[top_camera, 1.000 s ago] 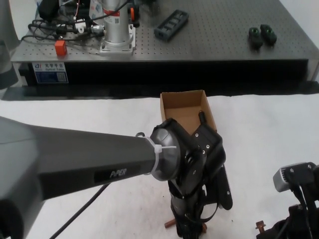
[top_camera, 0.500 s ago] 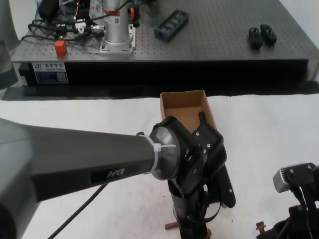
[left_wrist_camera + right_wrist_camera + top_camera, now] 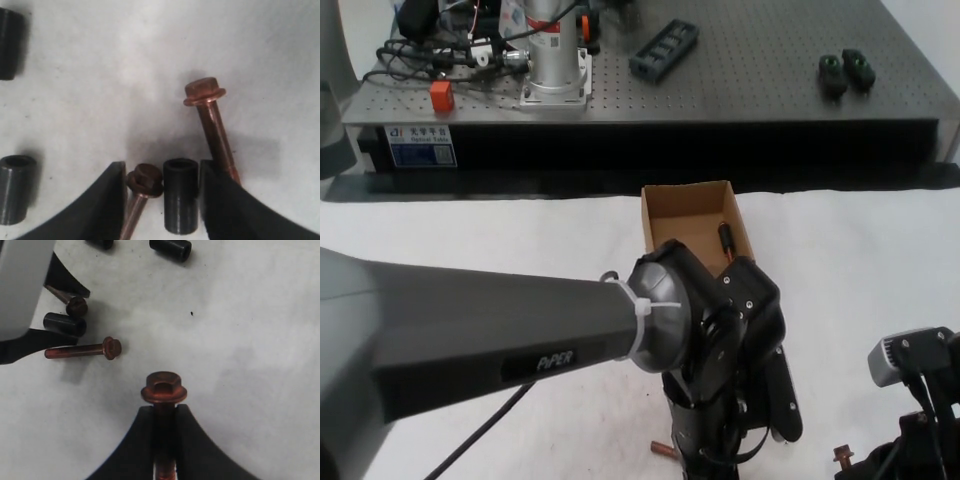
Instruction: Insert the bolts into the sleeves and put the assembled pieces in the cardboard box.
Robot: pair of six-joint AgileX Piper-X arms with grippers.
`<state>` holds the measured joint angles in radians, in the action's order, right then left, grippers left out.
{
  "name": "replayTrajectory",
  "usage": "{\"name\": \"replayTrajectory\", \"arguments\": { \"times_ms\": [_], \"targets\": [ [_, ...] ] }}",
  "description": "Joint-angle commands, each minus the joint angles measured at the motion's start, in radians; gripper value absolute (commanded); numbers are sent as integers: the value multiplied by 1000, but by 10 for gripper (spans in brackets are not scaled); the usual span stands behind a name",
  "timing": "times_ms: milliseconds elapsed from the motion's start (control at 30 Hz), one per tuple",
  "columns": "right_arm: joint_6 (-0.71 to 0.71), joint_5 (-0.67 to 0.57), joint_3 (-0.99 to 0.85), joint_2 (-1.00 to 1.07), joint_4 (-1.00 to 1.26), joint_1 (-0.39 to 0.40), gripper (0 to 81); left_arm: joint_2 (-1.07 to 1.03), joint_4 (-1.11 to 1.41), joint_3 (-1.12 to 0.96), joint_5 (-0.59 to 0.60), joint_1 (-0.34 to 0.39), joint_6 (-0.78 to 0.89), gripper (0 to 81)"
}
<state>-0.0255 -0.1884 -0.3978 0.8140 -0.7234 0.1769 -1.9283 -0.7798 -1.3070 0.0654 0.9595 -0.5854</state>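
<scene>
Left arm (image 3: pixel 470 340): lies across the white cloth (image 3: pixel 470 250) from the near left, with its wrist bent down just in front of the cardboard box.
Left gripper (image 3: pixel 164 169): down at the cloth with its fingers moderately apart, clamping nothing; a sleeve and a bolt lie in the gap.
Flanked bolt (image 3: pixel 145 181): its copper head is beside the sleeve, and its shank runs back along one finger.
Flanked sleeve (image 3: pixel 181 197): black, lying close against the other finger.
Loose bolt (image 3: pixel 210 122): just outside that same finger, with the end of its shank hidden by it.
Spare sleeves (image 3: pixel 15 195): on the cloth, well clear of the fingers.
Cardboard box (image 3: pixel 665 205): open, beyond the left wrist, with a dark piece (image 3: pixel 726 238) by its right wall.
Right gripper (image 3: pixel 164 412): at the near right, closed on the held bolt (image 3: pixel 164 387), whose head juts past the fingertips.
</scene>
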Motion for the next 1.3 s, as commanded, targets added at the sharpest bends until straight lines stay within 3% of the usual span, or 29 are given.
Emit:
{"name": "replayTrajectory", "arguments": {
  "times_ms": [0, 167, 333, 500, 833, 1267],
  "targets": [
    [-5, -9, 0, -8, 3, -6, 21, 49, 8, -5, -2, 3, -7, 335],
    [-5, -9, 0, -8, 3, -6, 21, 96, 11, -5, 0, 3, -30, 360],
    [-5, -9, 0, -8, 0, -6, 21, 91, 9, 29, 75, 3, -103, 360],
    [-5, -9, 0, -8, -5, -6, 21, 91, 40, 95, 45, 3, -121, 358],
    [-5, -9, 0, -8, -5, -6, 21, 65, 129, 131, 42, 3, -133, 267],
    [-5, -9, 0, -8, -5, -6, 21, 12, 100, 132, 51, 3, -131, 258]
  ]
}}
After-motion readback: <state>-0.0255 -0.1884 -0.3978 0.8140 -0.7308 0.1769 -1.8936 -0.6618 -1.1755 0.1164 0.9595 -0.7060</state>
